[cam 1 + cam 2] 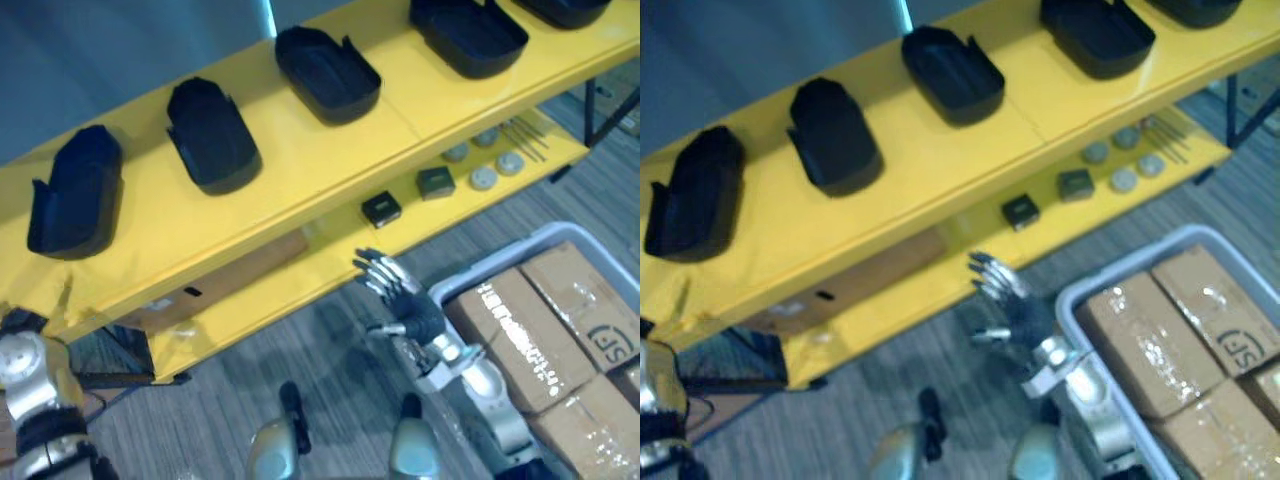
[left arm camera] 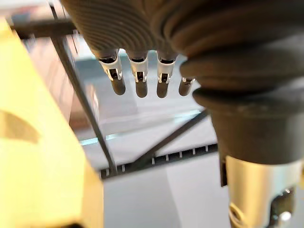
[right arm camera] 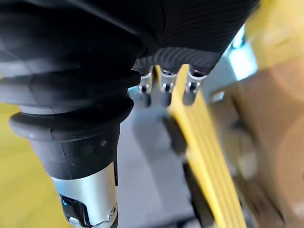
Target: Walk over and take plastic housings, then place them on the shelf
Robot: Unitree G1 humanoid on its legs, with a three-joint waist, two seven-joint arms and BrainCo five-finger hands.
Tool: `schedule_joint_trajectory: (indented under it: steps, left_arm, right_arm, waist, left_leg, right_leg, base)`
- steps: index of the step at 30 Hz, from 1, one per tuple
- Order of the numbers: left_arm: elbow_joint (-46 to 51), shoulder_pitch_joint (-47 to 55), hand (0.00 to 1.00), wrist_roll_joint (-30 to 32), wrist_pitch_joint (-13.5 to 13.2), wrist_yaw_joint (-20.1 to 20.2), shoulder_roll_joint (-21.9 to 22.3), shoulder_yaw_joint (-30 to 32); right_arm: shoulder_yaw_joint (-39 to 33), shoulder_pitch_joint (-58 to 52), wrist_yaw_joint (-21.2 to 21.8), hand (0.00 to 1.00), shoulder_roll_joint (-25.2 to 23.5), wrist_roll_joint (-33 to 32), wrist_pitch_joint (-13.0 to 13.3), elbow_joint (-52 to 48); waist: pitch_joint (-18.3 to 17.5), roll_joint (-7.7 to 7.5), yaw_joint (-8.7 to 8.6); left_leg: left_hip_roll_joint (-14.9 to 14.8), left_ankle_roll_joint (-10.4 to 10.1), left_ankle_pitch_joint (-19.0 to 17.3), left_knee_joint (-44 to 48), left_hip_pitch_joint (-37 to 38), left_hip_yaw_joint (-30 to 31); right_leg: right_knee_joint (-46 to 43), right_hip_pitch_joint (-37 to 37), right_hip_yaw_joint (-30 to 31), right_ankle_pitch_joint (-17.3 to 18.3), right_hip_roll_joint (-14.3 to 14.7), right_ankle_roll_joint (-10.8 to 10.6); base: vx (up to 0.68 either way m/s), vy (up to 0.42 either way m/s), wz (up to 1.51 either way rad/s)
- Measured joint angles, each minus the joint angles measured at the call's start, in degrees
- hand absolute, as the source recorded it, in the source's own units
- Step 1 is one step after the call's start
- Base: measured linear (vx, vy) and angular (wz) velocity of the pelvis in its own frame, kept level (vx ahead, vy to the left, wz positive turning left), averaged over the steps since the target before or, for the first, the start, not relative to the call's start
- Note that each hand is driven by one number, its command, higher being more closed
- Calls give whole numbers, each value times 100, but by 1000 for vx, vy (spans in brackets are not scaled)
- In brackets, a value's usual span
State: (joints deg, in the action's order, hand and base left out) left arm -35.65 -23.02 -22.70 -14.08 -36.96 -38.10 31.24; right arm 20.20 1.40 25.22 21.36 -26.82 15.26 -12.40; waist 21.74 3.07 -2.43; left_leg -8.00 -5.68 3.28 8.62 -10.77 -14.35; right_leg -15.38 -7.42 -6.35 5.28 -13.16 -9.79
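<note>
Several black plastic housings lie in a row on the top board of a yellow shelf (image 1: 300, 170); three of them are the left one (image 1: 75, 190), a second (image 1: 212, 135) and a middle one (image 1: 327, 72). My right hand (image 1: 395, 290) hangs open in front of the shelf's lower board, below the housings and touching nothing. Its straight fingers (image 3: 164, 88) show in the right wrist view with nothing in them. My left hand's fingers (image 2: 137, 80) hang relaxed and bare beside the shelf's yellow edge (image 2: 42, 156), by the dark frame at its left end.
The lower yellow board carries two small black boxes (image 1: 381, 209) (image 1: 436, 182) and several grey discs (image 1: 484, 178). A flat cardboard box (image 1: 220, 285) lies under the top board. At the right, a grey bin (image 1: 560, 232) holds taped cardboard boxes (image 1: 520, 335).
</note>
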Motion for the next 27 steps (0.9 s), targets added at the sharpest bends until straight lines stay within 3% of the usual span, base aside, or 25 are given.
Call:
schedule_joint_trajectory:
  steps: [4, 7, 11, 17, 27]
  left_arm:
    - [-203, -825, 0, -1, 199, 437, -435, -442]
    - [-565, -1077, 0, -3, 376, 641, -479, -761]
    - [-895, -1313, 0, -211, 744, 675, -482, -1017]
    - [-1128, -1747, 0, -222, 1182, 594, -571, -1239]
    - [-1311, -2021, 0, -389, 1164, 861, -740, -1291]
  right_arm:
    - [749, 626, -25, 0, -103, -77, -96, -70]
    - [972, 851, -95, 0, -83, -127, -319, -68]
    - [1141, 1038, -281, 0, -98, -169, -554, -57]
    - [1328, 1062, -417, 0, -223, -164, -577, 13]
    - [1365, 1170, -535, 0, -310, -166, -574, 207]
  waist:
    - [357, -171, 39]
    - [412, -163, 141]
    - [443, -184, 159]
    - [456, -207, 187]
    - [477, -247, 303]
  left_leg:
    - [27, 26, -12, 254, -291, 162]
    - [29, 37, -46, 428, -494, 178]
    - [-92, 5, -149, 759, -811, 223]
    - [-265, -34, -199, 995, -1107, 222]
    - [-375, -70, -221, 1024, -1269, 159]
  right_leg:
    - [-516, -328, -41, 238, -86, 14]
    - [-829, -592, 4, 366, -132, 20]
    - [-1054, -848, 20, 419, -67, 48]
    - [-1282, -1128, 61, 452, 31, 107]
    - [-1388, -1386, 159, 483, 89, 140]
  base:
    - [-98, 3, 18]
    - [-68, -4, 5]
    - [-48, -10, 0]
    - [-37, -3, -3]
    - [-23, -3, -4]
